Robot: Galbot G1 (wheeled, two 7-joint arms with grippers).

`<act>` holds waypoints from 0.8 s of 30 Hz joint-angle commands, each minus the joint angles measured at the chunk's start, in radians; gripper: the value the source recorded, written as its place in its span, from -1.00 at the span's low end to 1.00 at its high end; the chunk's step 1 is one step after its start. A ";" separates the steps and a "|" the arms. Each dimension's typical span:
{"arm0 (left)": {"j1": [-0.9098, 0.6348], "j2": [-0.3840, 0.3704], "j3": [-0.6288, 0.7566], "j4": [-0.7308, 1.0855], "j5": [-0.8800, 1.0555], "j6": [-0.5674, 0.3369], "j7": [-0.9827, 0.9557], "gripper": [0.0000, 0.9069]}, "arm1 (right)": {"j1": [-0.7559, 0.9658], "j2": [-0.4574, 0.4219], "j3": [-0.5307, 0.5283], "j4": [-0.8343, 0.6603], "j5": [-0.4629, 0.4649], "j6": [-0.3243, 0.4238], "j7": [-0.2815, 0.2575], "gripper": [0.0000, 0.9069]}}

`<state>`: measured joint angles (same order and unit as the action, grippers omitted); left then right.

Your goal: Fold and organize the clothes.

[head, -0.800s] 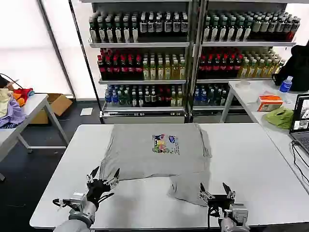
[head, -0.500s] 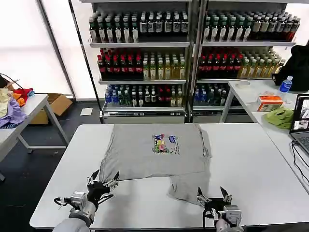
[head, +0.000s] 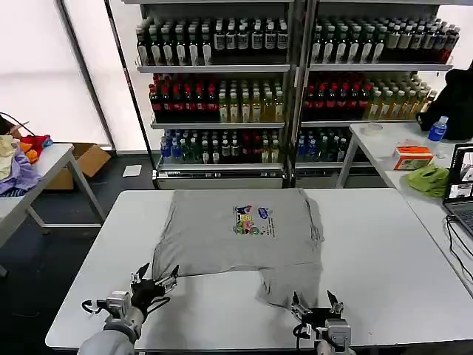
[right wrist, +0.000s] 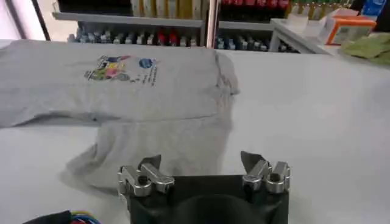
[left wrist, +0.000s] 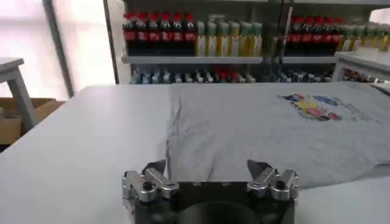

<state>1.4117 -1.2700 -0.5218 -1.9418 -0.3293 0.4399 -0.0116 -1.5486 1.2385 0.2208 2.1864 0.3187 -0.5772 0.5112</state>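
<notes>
While both jaws gape empty, advise left gripper pinch grey shirt hem at 12 o'clock, right gripper likewise.

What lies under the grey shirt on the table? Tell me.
The grey shirt lies flat on the white table, whose bare top shows left, right and in front of it. A folded flap hangs toward the near edge. Anything beneath the cloth is covered; nothing bulges through.

Bottle-stocked shelves behind the white table — cardboard box leftward.
</notes>
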 commanded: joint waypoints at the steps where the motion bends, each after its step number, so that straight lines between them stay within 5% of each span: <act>1: 0.000 0.004 0.000 0.012 -0.024 0.006 -0.005 1.00 | -0.001 0.004 -0.023 -0.023 -0.026 -0.001 -0.002 1.00; 7: 0.010 0.004 0.004 0.021 -0.019 0.020 -0.005 0.89 | -0.007 0.004 -0.029 -0.045 -0.024 0.000 -0.008 0.98; 8: 0.014 0.004 0.005 0.021 -0.021 0.023 -0.005 0.20 | -0.009 0.002 -0.028 -0.045 -0.024 0.000 -0.010 -0.20; 9: 0.019 0.005 0.006 0.020 -0.021 0.028 -0.005 -0.09 | -0.010 -0.001 -0.027 -0.045 -0.022 0.001 -0.010 -0.58; 10: 0.024 0.006 0.008 0.019 -0.020 0.029 -0.005 -0.58 | -0.010 -0.003 -0.024 -0.045 -0.018 0.002 -0.009 -1.00; 14: 0.034 0.007 0.014 0.019 -0.011 0.037 -0.003 -0.93 | -0.007 -0.007 -0.012 -0.044 -0.001 0.004 -0.005 -1.00; 24: 0.030 -0.003 0.019 0.022 -0.003 0.039 -0.001 -0.98 | -0.013 -0.011 -0.007 -0.039 -0.006 0.028 -0.022 -1.00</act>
<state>1.4388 -1.2681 -0.5065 -1.9285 -0.3328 0.4701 -0.0141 -1.5589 1.2307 0.2116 2.1541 0.3129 -0.5664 0.5025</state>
